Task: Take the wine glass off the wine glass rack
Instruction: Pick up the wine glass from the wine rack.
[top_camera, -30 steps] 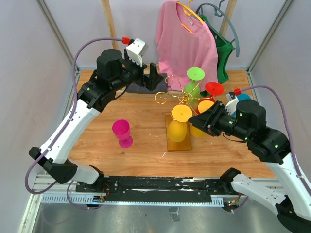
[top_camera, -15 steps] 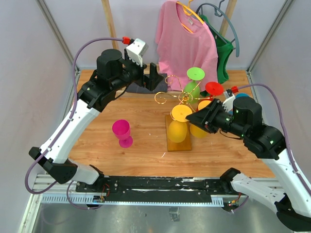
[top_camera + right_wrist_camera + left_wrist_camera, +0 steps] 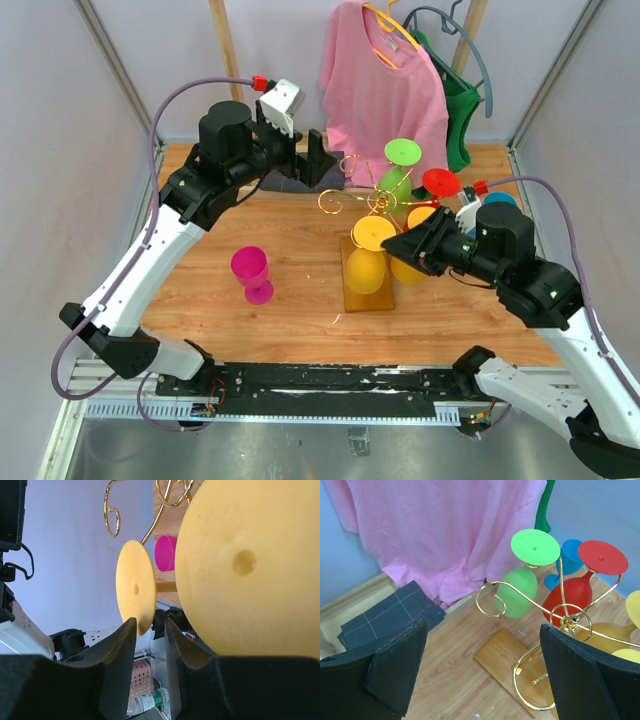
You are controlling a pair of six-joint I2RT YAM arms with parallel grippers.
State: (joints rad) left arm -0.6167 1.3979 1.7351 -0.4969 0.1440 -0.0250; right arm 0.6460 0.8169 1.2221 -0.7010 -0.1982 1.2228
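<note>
The wine glass rack (image 3: 372,203), gold wire on a wooden base block (image 3: 349,293), stands mid-table. Green (image 3: 398,160), red (image 3: 438,184) and two yellow wine glasses (image 3: 370,250) hang upside down on it. My right gripper (image 3: 398,243) is at the rack's right side, between the two yellow glasses. In the right wrist view its fingers (image 3: 122,647) stand a narrow gap apart, tips (image 3: 149,625) at the lower rim of a yellow foot disc (image 3: 134,592), with a large yellow round surface (image 3: 250,565) close on the right. My left gripper (image 3: 300,155) (image 3: 487,680) hangs wide open and empty behind the rack's left.
A magenta glass (image 3: 252,272) stands upright on the table left of the rack. A blue glass (image 3: 570,560) stands behind the rack at the right. A pink shirt (image 3: 385,85) and a green garment (image 3: 462,110) hang at the back. A dark folded cloth (image 3: 390,615) lies at the back edge.
My right arm has moved slightly left and forward, bringing its gripper closer in among the yellow glasses. The left arm and the glasses have not moved.
</note>
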